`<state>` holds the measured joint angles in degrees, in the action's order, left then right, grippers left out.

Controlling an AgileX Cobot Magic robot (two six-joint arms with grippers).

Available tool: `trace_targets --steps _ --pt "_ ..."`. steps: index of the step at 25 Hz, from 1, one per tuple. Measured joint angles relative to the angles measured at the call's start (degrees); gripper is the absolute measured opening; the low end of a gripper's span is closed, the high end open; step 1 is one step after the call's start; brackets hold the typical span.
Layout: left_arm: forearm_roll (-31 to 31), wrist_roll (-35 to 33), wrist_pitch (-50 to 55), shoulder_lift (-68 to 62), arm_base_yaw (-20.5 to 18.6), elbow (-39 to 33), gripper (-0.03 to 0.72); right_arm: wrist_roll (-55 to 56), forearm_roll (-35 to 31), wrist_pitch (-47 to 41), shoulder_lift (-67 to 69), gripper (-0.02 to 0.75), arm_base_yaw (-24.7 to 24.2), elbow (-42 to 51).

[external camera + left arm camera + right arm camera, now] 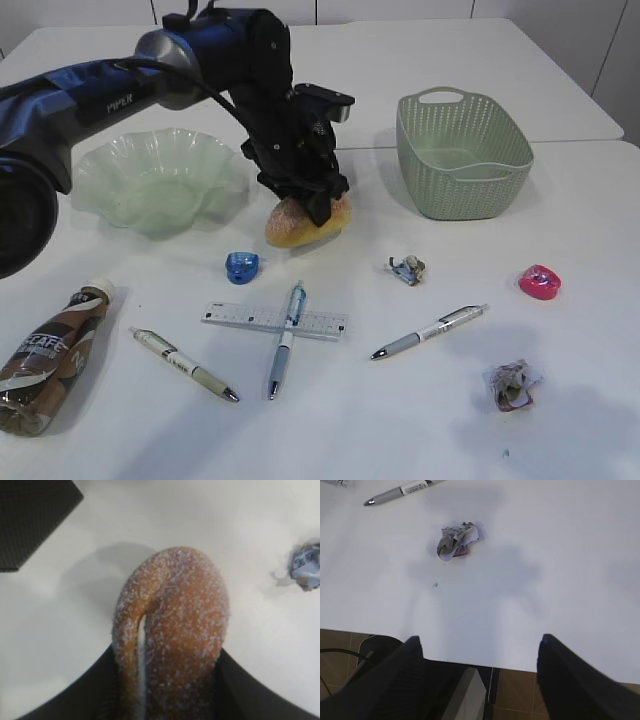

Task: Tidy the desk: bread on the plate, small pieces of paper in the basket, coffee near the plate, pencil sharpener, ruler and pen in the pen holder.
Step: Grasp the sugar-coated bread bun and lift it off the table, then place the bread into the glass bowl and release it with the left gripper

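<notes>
The sugared bread (300,226) (175,630) is just above the table right of the clear green plate (100,160). My left gripper (306,205) (167,690) holds it, a finger pressed against each side. The coffee bottle (50,365) lies at the front left. A blue pencil sharpener (241,266) and a pink one (540,282), the ruler (275,321) and three pens (183,364) (284,340) (428,331) lie in front. Paper pieces (407,268) (512,385) (456,541) are at the right. My right gripper (480,640) hangs open over the table's front edge.
The green basket (465,190) stands at the back right. A dark mesh object (30,515) shows at the top left of the left wrist view; I cannot tell whether it is the pen holder. One pen crosses the ruler.
</notes>
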<state>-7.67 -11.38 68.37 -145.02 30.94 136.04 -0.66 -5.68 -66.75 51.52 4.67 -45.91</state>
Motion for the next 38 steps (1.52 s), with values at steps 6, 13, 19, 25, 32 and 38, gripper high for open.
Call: trace_targets --steps 6,13,19,25,32,38 --pt "-2.54 4.65 2.20 1.07 -1.66 6.57 0.305 0.00 0.00 0.00 0.00 0.552 0.00 0.00" --pt "-3.16 7.00 2.84 4.52 -1.97 6.82 0.307 0.00 0.00 -0.24 0.00 0.551 0.00 0.00" --pt "0.10 8.39 3.16 8.64 -2.97 6.82 0.312 0.00 0.00 -0.24 0.00 0.551 0.00 0.00" --pt "3.10 10.07 3.27 11.54 -8.55 6.82 0.314 0.00 0.00 -0.24 0.00 0.551 0.00 0.00" --pt "4.07 10.27 3.47 11.80 -16.59 6.82 0.314 0.00 0.00 -0.24 0.00 0.551 0.00 0.00" --pt "1.21 10.39 3.51 9.38 -22.33 6.82 0.314 0.00 0.00 -0.24 0.00 0.551 0.00 0.00"
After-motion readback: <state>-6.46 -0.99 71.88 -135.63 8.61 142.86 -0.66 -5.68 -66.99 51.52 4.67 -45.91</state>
